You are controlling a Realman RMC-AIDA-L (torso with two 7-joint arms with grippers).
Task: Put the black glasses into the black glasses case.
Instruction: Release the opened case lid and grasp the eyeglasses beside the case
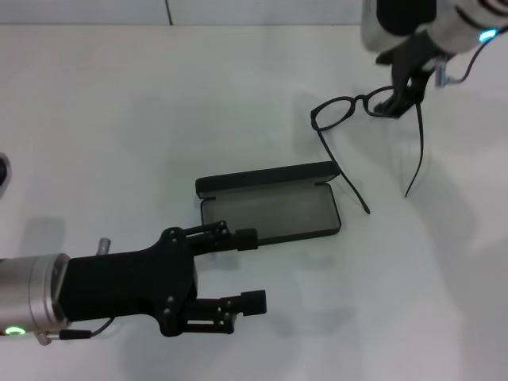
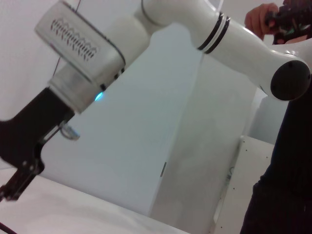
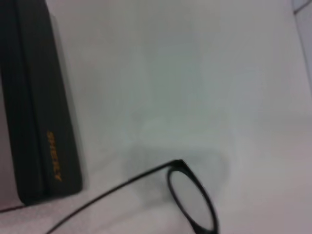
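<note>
Right gripper (image 1: 401,94) at about 1 o'clock of the head view, open above the black glasses (image 1: 361,107) at the right-hand lens rim. Temples unfolded: one temple points down toward 6 o'clock, the other runs down toward the case, its tip close by the case's right-hand end; cannot tell whether either tip touches the white table. In the right wrist view, one lens (image 3: 191,201) and a temple seen against the table, with the case lid and its orange lettering (image 3: 54,156) alongside.

Black glasses case (image 1: 270,205) at centre, lying open, lid back toward 12 o'clock, grey-lined tray facing up and holding nothing.

Left gripper (image 1: 250,270) at 7 o'clock, fingers spread wide, holding nothing, upper finger tip overlapping the case's near edge in view, well above it; no contact.

Progress, as judged: case open, pick-up not yet done, glasses not in hand. Left to do: grasp the glasses, carry toward 8 o'clock, lower into the tray, release. Open temples likely to overhang the tray; folding or careful alignment probably needed. Lid closing not demanded by the task wording.
</note>
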